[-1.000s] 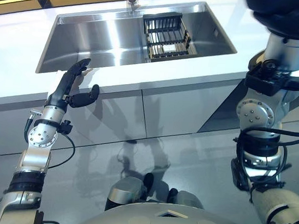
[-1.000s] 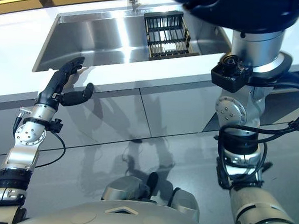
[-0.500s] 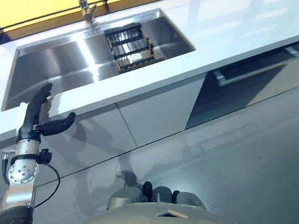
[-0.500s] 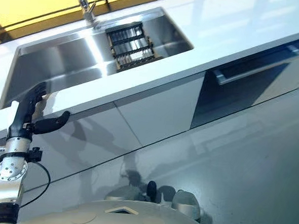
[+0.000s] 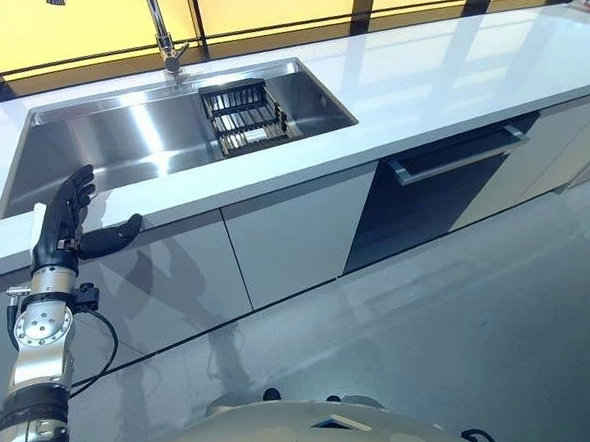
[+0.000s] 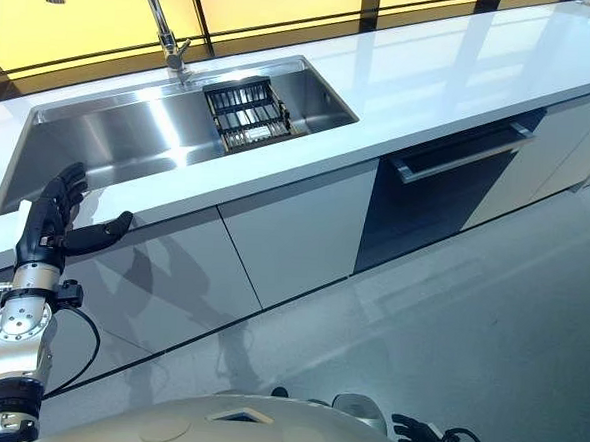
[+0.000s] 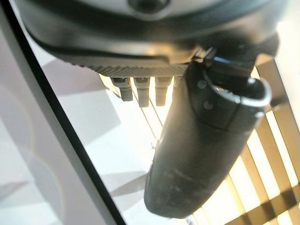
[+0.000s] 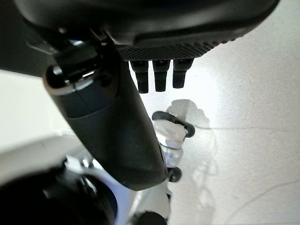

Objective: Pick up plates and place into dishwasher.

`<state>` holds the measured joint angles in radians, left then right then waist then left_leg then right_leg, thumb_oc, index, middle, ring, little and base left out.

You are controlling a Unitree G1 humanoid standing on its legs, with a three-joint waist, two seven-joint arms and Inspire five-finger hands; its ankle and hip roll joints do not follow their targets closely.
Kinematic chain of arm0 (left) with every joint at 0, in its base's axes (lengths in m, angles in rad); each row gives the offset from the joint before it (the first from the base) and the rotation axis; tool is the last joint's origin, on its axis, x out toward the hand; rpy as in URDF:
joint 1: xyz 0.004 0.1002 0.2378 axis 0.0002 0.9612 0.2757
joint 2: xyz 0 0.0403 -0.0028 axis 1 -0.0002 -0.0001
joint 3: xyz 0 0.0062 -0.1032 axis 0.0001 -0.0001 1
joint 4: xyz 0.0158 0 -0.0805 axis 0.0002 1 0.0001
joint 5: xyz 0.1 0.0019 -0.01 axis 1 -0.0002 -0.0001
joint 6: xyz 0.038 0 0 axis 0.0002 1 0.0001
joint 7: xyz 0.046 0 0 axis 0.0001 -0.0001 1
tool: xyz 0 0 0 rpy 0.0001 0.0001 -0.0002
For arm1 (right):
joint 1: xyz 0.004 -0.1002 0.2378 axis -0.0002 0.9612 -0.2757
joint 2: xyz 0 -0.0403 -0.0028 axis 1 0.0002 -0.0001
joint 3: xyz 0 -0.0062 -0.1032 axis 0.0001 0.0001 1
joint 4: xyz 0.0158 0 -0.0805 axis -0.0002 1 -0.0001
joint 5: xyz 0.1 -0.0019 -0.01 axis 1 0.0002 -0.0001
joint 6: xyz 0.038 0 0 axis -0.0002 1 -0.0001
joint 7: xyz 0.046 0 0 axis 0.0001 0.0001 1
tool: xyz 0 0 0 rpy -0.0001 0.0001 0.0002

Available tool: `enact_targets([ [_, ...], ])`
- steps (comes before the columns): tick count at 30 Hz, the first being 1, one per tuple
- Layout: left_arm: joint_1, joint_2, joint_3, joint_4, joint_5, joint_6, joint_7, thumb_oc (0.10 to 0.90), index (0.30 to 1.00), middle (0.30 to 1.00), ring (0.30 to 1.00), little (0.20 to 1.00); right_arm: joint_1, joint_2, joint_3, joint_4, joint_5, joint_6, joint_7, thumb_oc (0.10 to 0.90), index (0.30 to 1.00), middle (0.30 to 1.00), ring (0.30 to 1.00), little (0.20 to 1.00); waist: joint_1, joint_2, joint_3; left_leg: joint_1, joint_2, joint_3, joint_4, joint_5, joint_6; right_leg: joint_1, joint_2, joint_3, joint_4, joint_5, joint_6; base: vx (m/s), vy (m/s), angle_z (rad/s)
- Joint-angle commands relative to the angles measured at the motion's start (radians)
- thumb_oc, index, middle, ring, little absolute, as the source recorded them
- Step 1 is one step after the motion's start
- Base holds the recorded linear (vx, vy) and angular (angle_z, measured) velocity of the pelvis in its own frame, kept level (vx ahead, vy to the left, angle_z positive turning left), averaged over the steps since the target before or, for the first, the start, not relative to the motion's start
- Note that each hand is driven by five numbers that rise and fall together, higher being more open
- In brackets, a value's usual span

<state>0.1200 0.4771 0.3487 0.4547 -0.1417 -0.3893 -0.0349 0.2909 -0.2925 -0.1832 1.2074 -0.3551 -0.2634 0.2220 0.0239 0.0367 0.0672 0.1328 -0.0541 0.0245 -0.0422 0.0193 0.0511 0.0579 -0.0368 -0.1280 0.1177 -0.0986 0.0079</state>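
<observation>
A dark dish rack (image 5: 243, 118) stands in the right end of the steel sink (image 5: 110, 140); I cannot tell whether plates are in it. The dishwasher (image 5: 427, 194) is the dark front under the counter, right of the sink, with its door closed and a bar handle (image 5: 457, 154) along the top. My left hand (image 5: 63, 219) is raised in front of the counter edge below the sink's left end, open, with straight fingers and the thumb stuck out sideways, holding nothing. My right hand (image 6: 418, 437) hangs low near the floor, open and empty.
A tall faucet (image 5: 159, 20) rises behind the sink. The white countertop (image 5: 454, 85) runs far to the right. Pale cabinet fronts (image 5: 289, 231) sit between sink and dishwasher. Glossy grey floor (image 5: 469, 322) spreads in front.
The camera has swung, so the dishwasher has come into view. My right arm, raised high at the right one second ago, has dropped low. The left hand stays raised by the counter edge.
</observation>
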Motion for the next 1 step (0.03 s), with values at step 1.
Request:
enact_targets([
  [1, 0.012, -0.04, -0.018, 0.077, -0.047, 0.097, -0.066, 0.8, 0.9, 0.9, 0.9, 0.9, -0.052, -0.04, 0.006, -0.025, 0.042, 0.001, -0.029, 0.8, 0.9, 0.9, 0.9, 0.9, -0.027, -0.003, 0.026, 0.029, -0.038, -0.004, 0.0, -0.076, 0.007, 0.041, 0.031, -0.032, -0.059, 0.032, 0.041, -0.04, -0.035, 0.06],
])
